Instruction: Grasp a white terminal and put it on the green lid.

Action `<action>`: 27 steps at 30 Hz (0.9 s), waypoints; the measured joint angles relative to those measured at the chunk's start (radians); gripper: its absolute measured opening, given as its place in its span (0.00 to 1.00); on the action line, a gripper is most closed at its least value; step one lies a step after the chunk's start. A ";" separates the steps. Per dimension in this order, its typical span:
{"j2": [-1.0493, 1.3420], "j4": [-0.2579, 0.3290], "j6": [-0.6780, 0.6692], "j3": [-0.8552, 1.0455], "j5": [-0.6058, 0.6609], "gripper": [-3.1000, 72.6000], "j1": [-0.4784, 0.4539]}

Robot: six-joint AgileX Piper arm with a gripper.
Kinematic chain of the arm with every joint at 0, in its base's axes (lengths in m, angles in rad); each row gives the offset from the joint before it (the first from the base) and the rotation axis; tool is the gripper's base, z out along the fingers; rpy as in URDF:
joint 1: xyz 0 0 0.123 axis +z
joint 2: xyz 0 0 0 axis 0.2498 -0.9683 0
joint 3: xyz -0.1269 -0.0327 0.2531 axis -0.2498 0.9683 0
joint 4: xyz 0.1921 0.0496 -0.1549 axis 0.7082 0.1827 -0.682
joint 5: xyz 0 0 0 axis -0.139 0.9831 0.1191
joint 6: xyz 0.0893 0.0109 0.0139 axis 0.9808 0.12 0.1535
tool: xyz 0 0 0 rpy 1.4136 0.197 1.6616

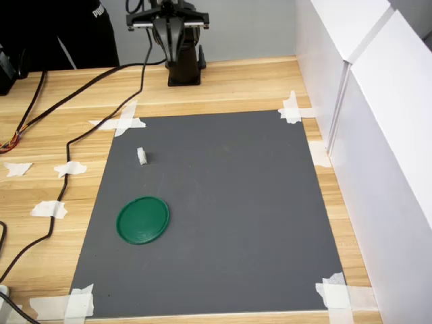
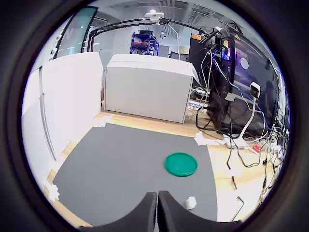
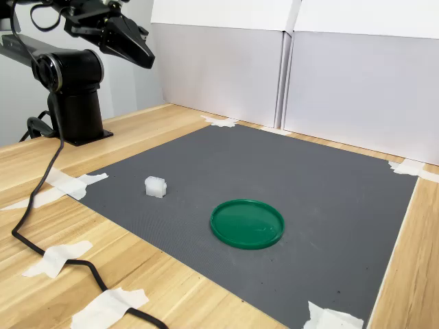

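One white terminal and one green lid apart on the mat; fingers together.

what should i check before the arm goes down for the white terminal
1. Terminal free to grasp: ok. It sits alone on the gray mat, apart from the lid and the tape.
2. Lid ready as drop spot: ok. It lies flat on the mat with nothing on it.
3. Gripper empty: ok. Nothing shows between the fingers in the wrist view.
4. Fingers open enough: not ok. They are shut, tips together, so they must open first.
5. Gripper over the terminal: not ok. In the second exterior view it is raised near the arm's base, well away from the terminal.
6. Path clear: ok. The cable runs off the mat.
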 joint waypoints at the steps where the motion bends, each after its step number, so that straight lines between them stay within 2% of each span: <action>1: -0.033 -0.012 0.000 -0.023 0.000 0.02 -0.003; 6: -0.216 -0.055 0.000 -0.164 0.066 0.02 -0.063; 15: -0.554 -0.060 -0.015 -0.457 0.317 0.02 -0.203; 21: -0.706 -0.017 -0.158 -0.626 0.484 0.02 -0.211; 27: -0.814 0.001 -0.296 -0.671 0.589 0.03 -0.213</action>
